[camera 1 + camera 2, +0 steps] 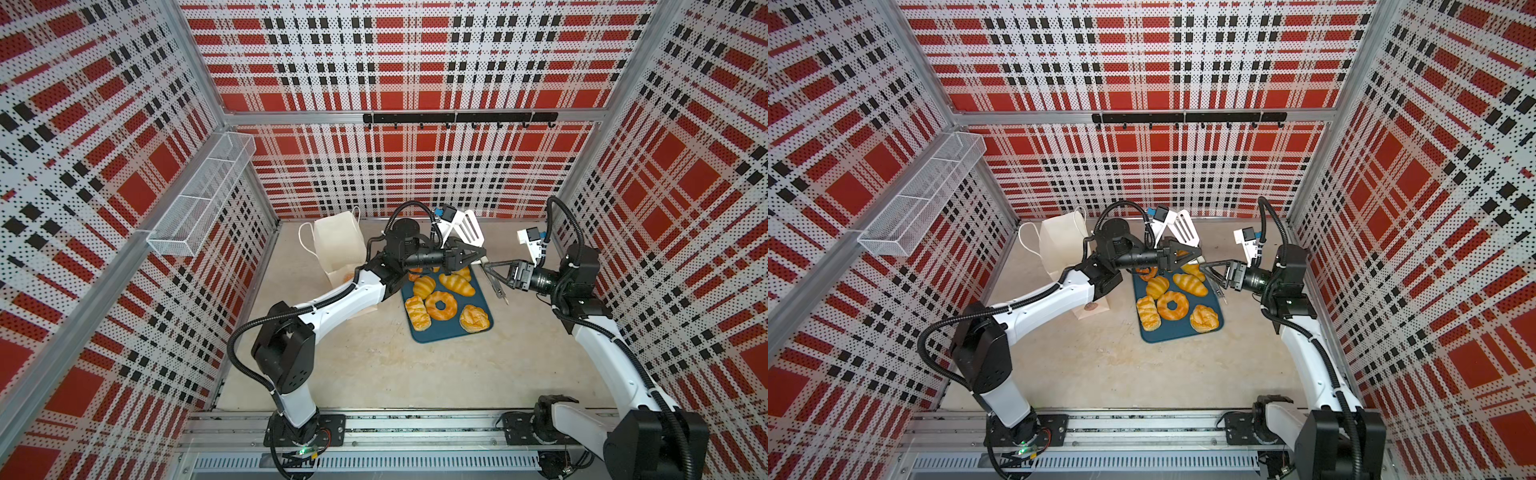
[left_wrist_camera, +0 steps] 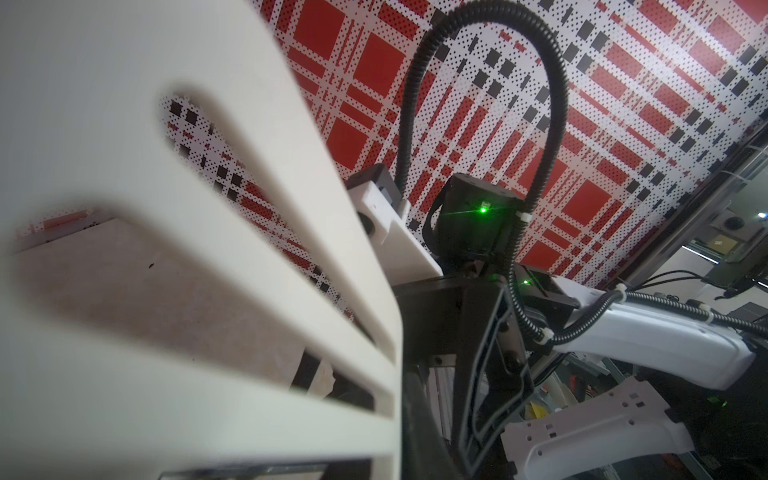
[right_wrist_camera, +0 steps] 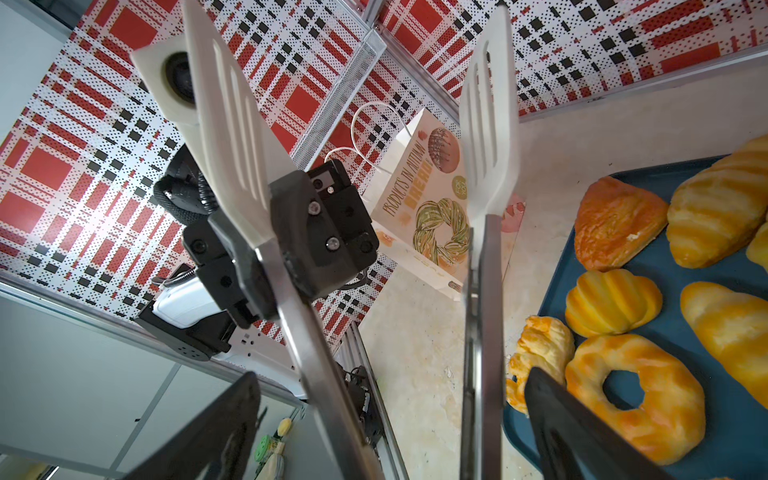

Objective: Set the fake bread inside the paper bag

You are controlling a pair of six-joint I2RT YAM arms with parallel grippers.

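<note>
Several glossy golden pieces of fake bread, a ring doughnut (image 1: 441, 305) and a croissant (image 1: 457, 284) among them, lie on a dark-blue tray (image 1: 440, 334). An orange-brown triangular piece (image 3: 615, 224) lies at the tray's bag-side end. The cream paper bag (image 1: 338, 245) (image 3: 419, 199) stands left of the tray, partly behind my left arm. Steel tongs with white slotted heads (image 1: 467, 230) (image 2: 291, 187) hang above the tray's far end. My left gripper (image 1: 478, 252) (image 3: 270, 241) is shut on one tong arm. My right gripper (image 1: 492, 272) (image 3: 392, 376) is open around both tong handles, with gaps on both sides.
A white wire-mesh basket (image 1: 199, 199) hangs on the left wall. A black hook rail (image 1: 457, 118) runs along the back wall. The arms' aluminium base rail (image 1: 415, 428) lies along the front edge. Plaid walls enclose three sides.
</note>
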